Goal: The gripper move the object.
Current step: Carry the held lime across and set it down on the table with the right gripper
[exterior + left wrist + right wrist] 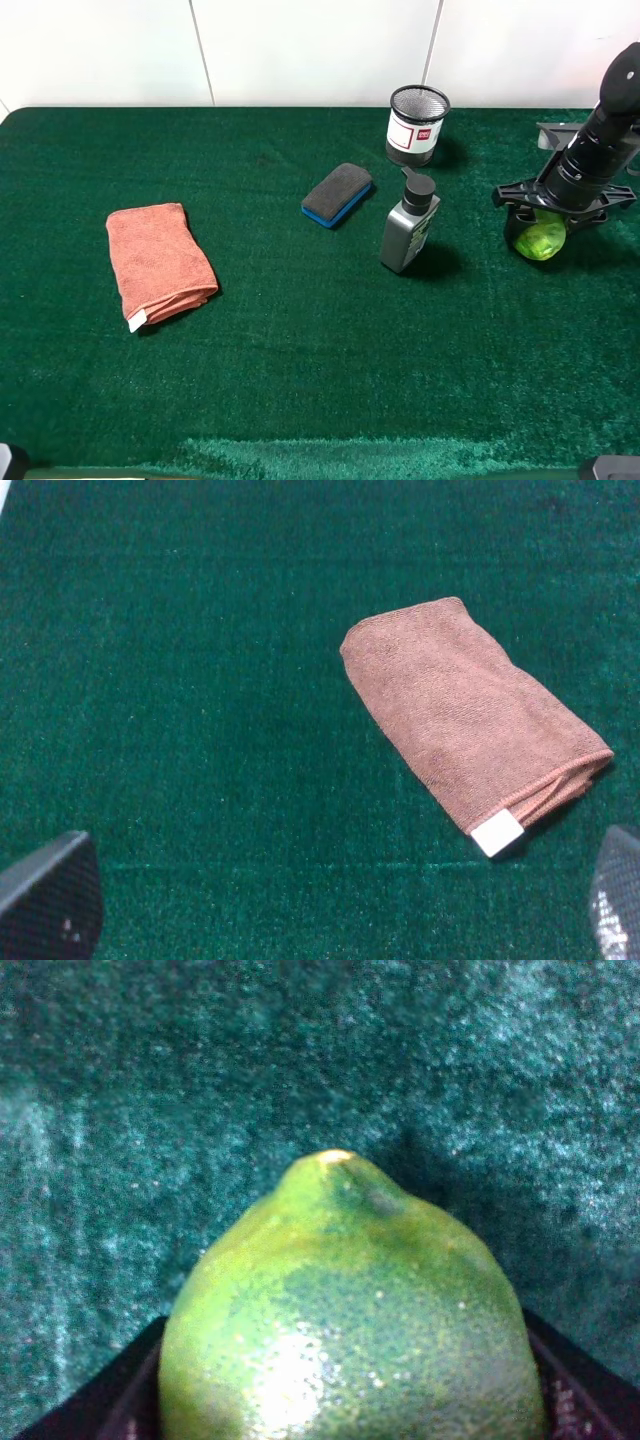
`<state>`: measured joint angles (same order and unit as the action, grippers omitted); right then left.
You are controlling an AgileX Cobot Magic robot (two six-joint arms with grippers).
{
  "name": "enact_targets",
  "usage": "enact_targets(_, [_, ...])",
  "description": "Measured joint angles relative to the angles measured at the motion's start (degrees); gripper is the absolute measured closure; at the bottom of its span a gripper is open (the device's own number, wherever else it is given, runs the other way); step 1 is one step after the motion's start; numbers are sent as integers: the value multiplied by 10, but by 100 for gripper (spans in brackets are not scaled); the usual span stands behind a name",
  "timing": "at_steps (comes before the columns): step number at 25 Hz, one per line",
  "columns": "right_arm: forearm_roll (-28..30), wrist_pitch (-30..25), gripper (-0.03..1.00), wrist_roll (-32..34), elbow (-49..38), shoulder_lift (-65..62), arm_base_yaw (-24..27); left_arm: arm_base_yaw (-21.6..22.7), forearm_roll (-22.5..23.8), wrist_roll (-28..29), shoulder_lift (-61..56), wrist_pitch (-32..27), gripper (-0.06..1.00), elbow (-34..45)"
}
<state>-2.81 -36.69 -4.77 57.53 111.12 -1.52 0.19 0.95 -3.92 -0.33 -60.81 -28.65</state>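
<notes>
The object (541, 240) is a lime-green, lemon-shaped ball at the right edge of the green table. My right gripper (548, 212) comes down over it, black fingers on both sides. In the right wrist view the object (350, 1320) fills the space between the two dark fingers (85, 1405), pressed against both. I cannot tell whether it rests on the table or hangs just above it. My left gripper (335, 895) is open and empty, held high, well above the level of the table top.
The folded orange towel (158, 262) lies at the left. A blue-based black eraser (338, 194), a grey pump bottle (408, 226) and a mesh cup (417, 124) stand mid-table, left of the object. The table's right edge is close to the right gripper.
</notes>
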Motion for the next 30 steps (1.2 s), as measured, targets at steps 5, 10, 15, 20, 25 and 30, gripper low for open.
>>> enact_targets(5, [2, 0, 50, 0, 0, 0, 0, 0, 0, 0, 0, 0, -5, 0])
enact_targets(10, [3, -21, 50, 0, 11, 0, 0, 0, 0, 0, 0, 0, -5, 0])
enact_targets(15, [3, -88, 50, 0, 56, -4, 0, 0, 0, 0, 0, 0, -5, 0])
enact_targets(20, [3, -141, 50, 2, 82, -31, 0, 0, 0, 0, 0, 0, -5, 0])
enact_targets(25, [1, -193, 50, 10, 96, -69, 0, 0, 0, 0, 0, 0, -5, 0])
enact_targets(30, [-6, -239, 50, 26, 96, -105, 0, 0, 0, 0, 0, 0, -5, 0])
